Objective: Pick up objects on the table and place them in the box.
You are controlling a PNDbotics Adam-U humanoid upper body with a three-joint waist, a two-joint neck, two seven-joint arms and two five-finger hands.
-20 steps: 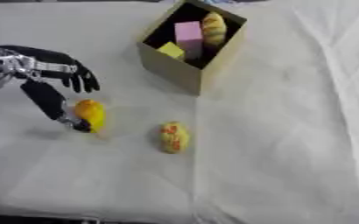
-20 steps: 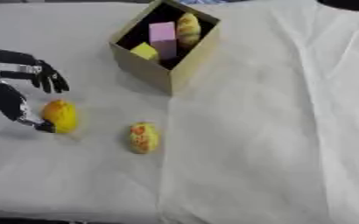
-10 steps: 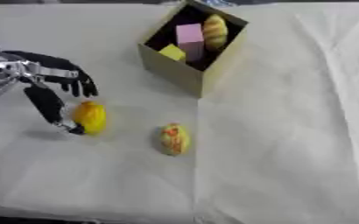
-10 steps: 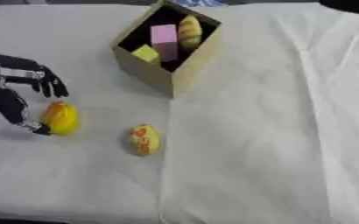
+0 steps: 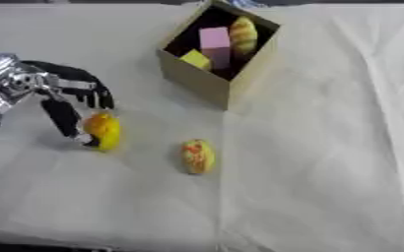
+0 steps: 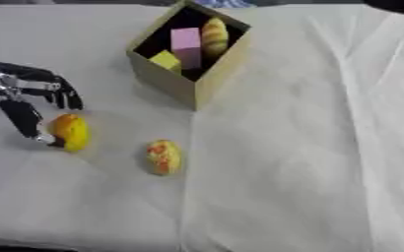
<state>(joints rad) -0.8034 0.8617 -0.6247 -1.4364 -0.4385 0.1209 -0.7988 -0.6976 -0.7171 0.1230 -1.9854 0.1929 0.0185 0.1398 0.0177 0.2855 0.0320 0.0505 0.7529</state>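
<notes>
Left hand [image 5: 54,91] reaches in from nine o'clock, its thumb stretched down against the left side of the yellow-orange fruit [image 5: 103,131], while the curled fingers [image 5: 91,92] hang just above it without closing round. That fruit lies on the white cloth [image 5: 309,172]. At its four o'clock, apart, lies a yellow-and-red oval piece [image 5: 198,156]. At one o'clock stands the cardboard box [image 5: 205,81], holding a pink block [image 5: 214,45], a yellow block [image 5: 197,59] and a yellow oblong item [image 5: 243,33]

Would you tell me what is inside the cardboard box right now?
The box holds a pink block, a yellow block and a yellow oblong item; anything beneath them is hidden.
</notes>
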